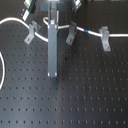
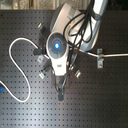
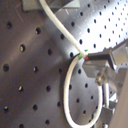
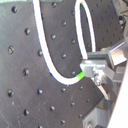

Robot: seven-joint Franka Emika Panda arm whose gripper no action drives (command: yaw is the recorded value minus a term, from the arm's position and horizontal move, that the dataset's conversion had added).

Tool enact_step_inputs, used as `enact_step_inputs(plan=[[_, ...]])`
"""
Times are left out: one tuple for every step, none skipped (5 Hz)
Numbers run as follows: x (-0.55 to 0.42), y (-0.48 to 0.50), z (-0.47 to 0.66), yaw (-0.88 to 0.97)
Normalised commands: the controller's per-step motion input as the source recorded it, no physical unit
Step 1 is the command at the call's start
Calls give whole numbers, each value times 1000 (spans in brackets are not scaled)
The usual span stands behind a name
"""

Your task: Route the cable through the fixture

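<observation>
The white cable (image 1: 15, 20) loops at the first exterior view's left, passes behind the long grey fingers (image 1: 52, 50), runs by the top of the middle fixture (image 1: 71, 33) and shows its blue band (image 1: 86, 31). It then reaches the right fixture (image 1: 105, 38) and goes on rightward. A third fixture (image 1: 32, 31) stands left of the fingers. In both wrist views my gripper (image 3: 89, 58) (image 4: 88, 71) is shut on the cable at its green band (image 3: 81, 54) (image 4: 80, 75). The cable curls in a loop above the board beside the fingertips.
All of this sits on a black perforated board (image 1: 90, 95). In the second exterior view the arm's wrist (image 2: 56, 46) with a blue light covers the middle. A wide cable loop (image 2: 15, 50) lies to the second exterior view's left, and a fixture (image 2: 100, 60) carries cable to its right.
</observation>
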Motion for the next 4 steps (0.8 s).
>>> enact_step_inputs(plan=[[0,0,17,0],[42,-30,0,-86],[281,-203,-375,-91],[196,-351,-454,-37]])
